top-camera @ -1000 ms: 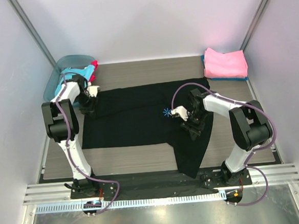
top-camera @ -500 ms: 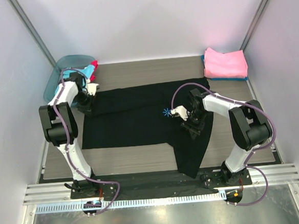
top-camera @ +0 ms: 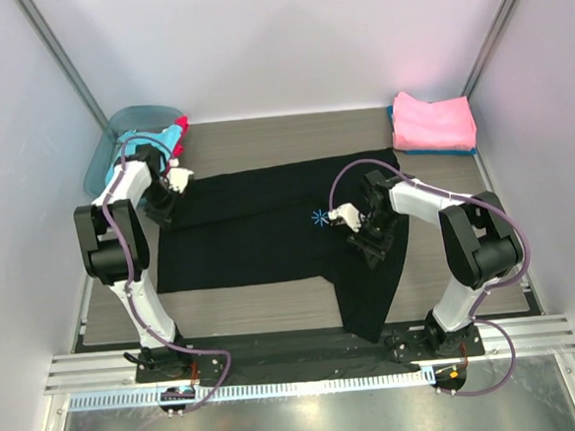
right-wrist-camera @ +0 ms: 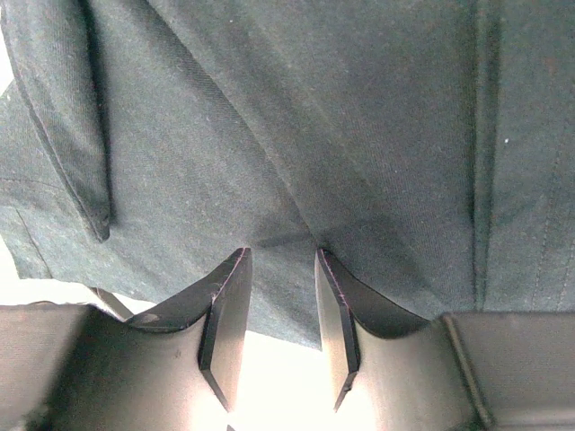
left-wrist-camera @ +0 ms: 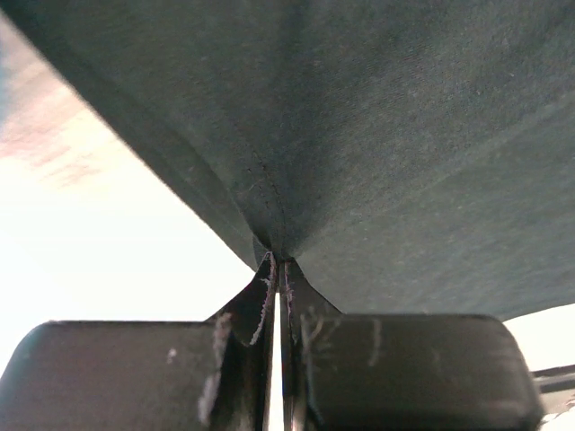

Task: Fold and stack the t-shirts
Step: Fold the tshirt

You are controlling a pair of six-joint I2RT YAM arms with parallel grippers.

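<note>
Cloth of the black t-shirt [top-camera: 269, 232] lay spread across the frame's centre on the worktop [top-camera: 274, 300]. The left gripper [left-wrist-camera: 278, 269] had its jaws pinched tight on a fold at the shirt's upper-left edge. The right gripper [right-wrist-camera: 280, 296] stood with jaws narrowly parted, their tips against the fabric at centre right.

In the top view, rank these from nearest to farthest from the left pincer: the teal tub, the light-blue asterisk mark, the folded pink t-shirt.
From the left pincer, shut on the black t-shirt:
1. Teal tub, just beyond it at the far left.
2. Light-blue asterisk mark, mid-table toward the right arm.
3. Folded pink t-shirt, far right corner.
</note>
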